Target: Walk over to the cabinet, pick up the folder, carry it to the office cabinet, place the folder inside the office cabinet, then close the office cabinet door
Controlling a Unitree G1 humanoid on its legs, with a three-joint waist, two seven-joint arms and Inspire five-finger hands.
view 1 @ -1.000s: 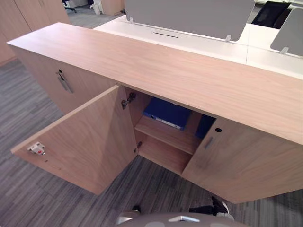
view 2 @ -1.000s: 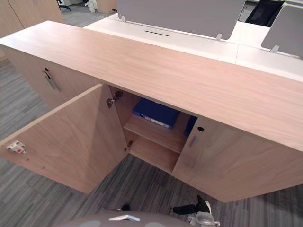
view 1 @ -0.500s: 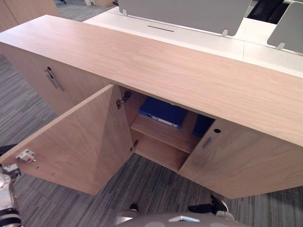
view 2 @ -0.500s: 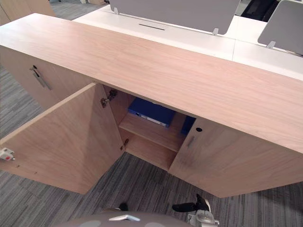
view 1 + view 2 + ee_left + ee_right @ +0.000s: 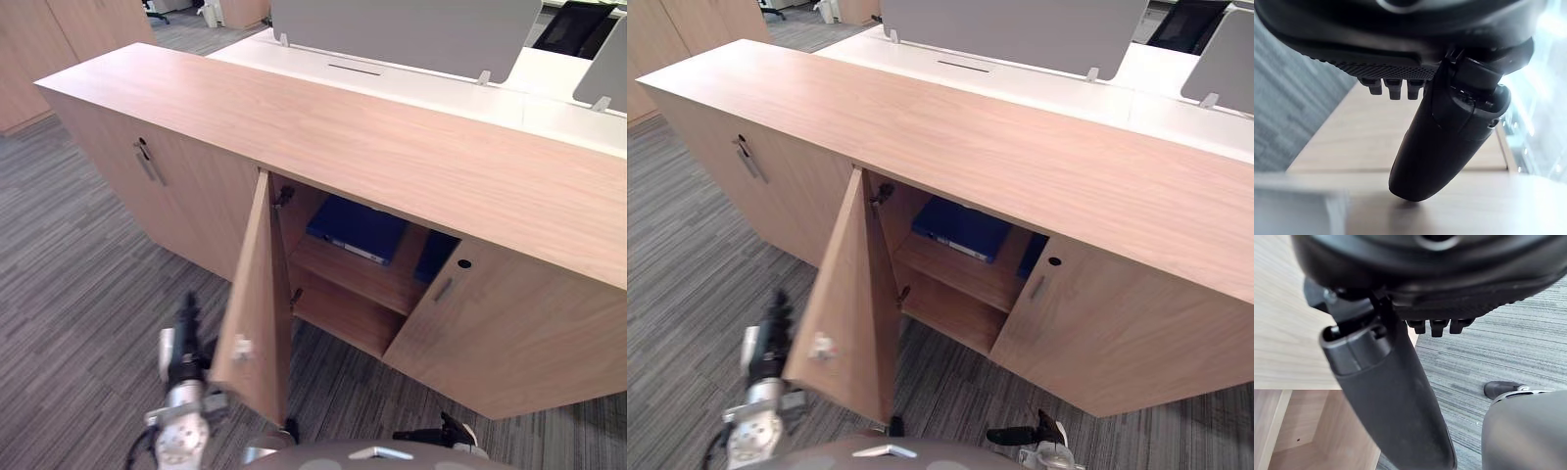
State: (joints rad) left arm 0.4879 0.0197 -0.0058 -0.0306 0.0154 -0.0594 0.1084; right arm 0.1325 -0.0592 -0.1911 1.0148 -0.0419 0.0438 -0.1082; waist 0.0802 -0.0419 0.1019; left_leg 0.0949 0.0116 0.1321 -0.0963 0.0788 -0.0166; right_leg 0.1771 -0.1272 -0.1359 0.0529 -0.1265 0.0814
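The blue folder [image 5: 358, 228] lies flat on the upper shelf [image 5: 364, 282] inside the office cabinet [image 5: 411, 162]; it looks stiff and light. At 8 o'clock from it stands the half-open left door [image 5: 257, 313], a rigid panel likely to swing easily, best pushed near its free edge. The left hand [image 5: 186, 338], fingers straight, is just beside the door's outer face. The right hand [image 5: 443, 431] hangs at 5 o'clock, open.

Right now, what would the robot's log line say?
blue folder: on shelf in office cabinet | left door: half open, not yet closed | left hand: open, beside door's outer face | right hand: open, idle
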